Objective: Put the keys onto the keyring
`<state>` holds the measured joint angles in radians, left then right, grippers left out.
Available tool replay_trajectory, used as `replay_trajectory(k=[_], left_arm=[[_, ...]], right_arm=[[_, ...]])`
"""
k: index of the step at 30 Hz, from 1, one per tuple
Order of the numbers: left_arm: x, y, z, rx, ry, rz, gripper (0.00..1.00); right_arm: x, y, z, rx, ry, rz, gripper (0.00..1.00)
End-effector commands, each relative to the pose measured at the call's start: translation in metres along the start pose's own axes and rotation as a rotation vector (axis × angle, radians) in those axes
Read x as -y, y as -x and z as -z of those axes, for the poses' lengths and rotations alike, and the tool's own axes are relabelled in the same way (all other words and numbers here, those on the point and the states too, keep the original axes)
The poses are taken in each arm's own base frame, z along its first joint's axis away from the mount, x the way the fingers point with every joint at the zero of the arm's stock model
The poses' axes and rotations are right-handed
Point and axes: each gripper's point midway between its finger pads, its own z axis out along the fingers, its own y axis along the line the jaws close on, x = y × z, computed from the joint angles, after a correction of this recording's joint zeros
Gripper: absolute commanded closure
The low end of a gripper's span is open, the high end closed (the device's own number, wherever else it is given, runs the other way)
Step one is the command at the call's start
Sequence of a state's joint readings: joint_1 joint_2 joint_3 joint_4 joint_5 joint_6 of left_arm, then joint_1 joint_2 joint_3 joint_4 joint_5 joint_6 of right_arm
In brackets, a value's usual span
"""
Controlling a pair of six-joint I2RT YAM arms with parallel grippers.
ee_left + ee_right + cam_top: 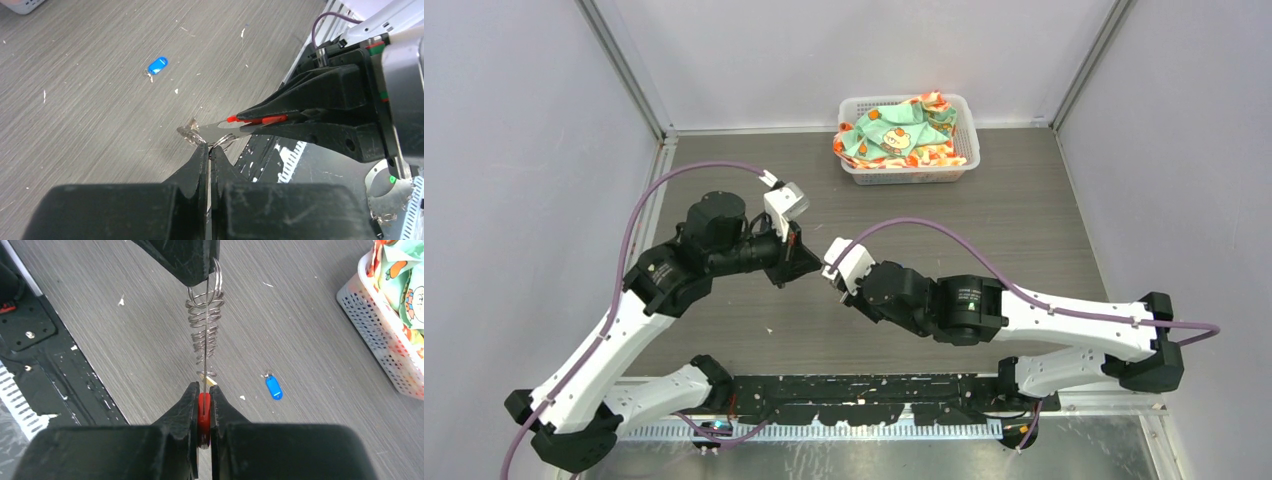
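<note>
Left gripper [207,150] pinches the keyring [205,325], right gripper [202,390] its red tag [203,412], mid-counter. The blue key [273,387], lying mid-table, likely needs fetching next.

You have a white perforated plastic basket [909,172] at the far edge of the grey wood-grain tabletop [1014,225]. A crumpled, colourful cartoon-print cloth [896,137] fills it.

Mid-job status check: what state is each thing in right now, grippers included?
left gripper: shut on the keyring's ring end.
right gripper: shut on the keyring's red tag.
keyring: stretched between both grippers, off the table.
blue-tagged key: lying loose on the table, not on the keyring.
yellow-tagged key: only a yellowish sliver by the red tag; cannot tell if threaded.
basket: upright, holding cloth.
</note>
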<state>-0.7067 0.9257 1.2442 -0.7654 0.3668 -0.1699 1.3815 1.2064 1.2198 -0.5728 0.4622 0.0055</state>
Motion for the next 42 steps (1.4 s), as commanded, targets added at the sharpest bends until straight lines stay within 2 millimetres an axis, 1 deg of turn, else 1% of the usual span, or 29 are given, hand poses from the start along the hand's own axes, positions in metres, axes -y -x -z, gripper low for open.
replay_trajectory(k=[1,3,7,8,9,11,13,14,17,20,22,23,24,26,30,32,36,40,42], left_arm=[[-0.025,-0.002,0.001,-0.032,0.12,-0.058,1.0],[-0.027,-0.001,0.001,-0.032,0.131,-0.059,1.0],[-0.018,0.005,0.0,0.004,0.083,-0.068,1.0],[-0.014,0.006,0.0,0.01,0.054,-0.082,1.0],[-0.011,0.006,0.0,0.012,0.036,-0.098,1.0],[-0.001,0.002,0.001,0.001,-0.034,-0.153,1.0],[0.003,-0.002,0.002,-0.013,-0.074,-0.219,1.0],[0.006,-0.004,0.002,-0.021,-0.1,-0.252,1.0],[0.02,-0.011,0.005,-0.038,-0.21,-0.344,1.0],[0.031,-0.017,0.01,-0.044,-0.303,-0.437,1.0],[0.037,-0.021,0.015,-0.048,-0.359,-0.533,1.0],[0.04,-0.022,0.017,-0.053,-0.38,-0.574,1.0],[0.04,-0.024,0.018,-0.063,-0.392,-0.614,1.0],[0.04,-0.027,0.019,-0.089,-0.404,-0.682,1.0],[0.039,-0.028,0.019,-0.116,-0.406,-0.765,1.0],[0.039,-0.027,0.019,-0.114,-0.405,-0.802,1.0],[0.038,-0.034,0.018,-0.137,-0.411,-0.872,1.0],[0.039,-0.036,0.017,-0.148,-0.408,-0.929,1.0],[0.039,-0.036,0.016,-0.153,-0.403,-0.954,1.0]], right_arm=[[0.001,0.037,0.016,0.095,-0.003,-0.038,0.96],[-0.003,0.038,0.016,0.086,0.011,-0.047,0.92],[-0.015,0.042,0.018,0.108,0.075,-0.055,0.73],[-0.018,0.045,0.02,0.122,0.094,-0.065,0.65],[-0.019,0.047,0.021,0.135,0.103,-0.072,0.62],[-0.023,0.055,0.028,0.186,0.144,-0.097,0.51],[-0.023,0.065,0.039,0.246,0.181,-0.118,0.42],[-0.023,0.069,0.044,0.272,0.193,-0.124,0.4],[-0.015,0.081,0.056,0.341,0.221,-0.151,0.4],[-0.004,0.089,0.063,0.403,0.265,-0.213,0.47],[-0.001,0.09,0.063,0.44,0.319,-0.269,0.48],[-0.004,0.089,0.062,0.456,0.37,-0.289,0.48],[-0.002,0.084,0.056,0.457,0.402,-0.32,0.48],[-0.008,0.085,0.057,0.477,0.491,-0.328,0.47],[-0.019,0.085,0.055,0.462,0.611,-0.294,0.41],[-0.023,0.087,0.054,0.457,0.644,-0.275,0.4],[-0.032,0.089,0.051,0.443,0.699,-0.248,0.39],[-0.037,0.083,0.042,0.391,0.718,-0.23,0.43],[-0.036,0.079,0.035,0.359,0.708,-0.223,0.47]])
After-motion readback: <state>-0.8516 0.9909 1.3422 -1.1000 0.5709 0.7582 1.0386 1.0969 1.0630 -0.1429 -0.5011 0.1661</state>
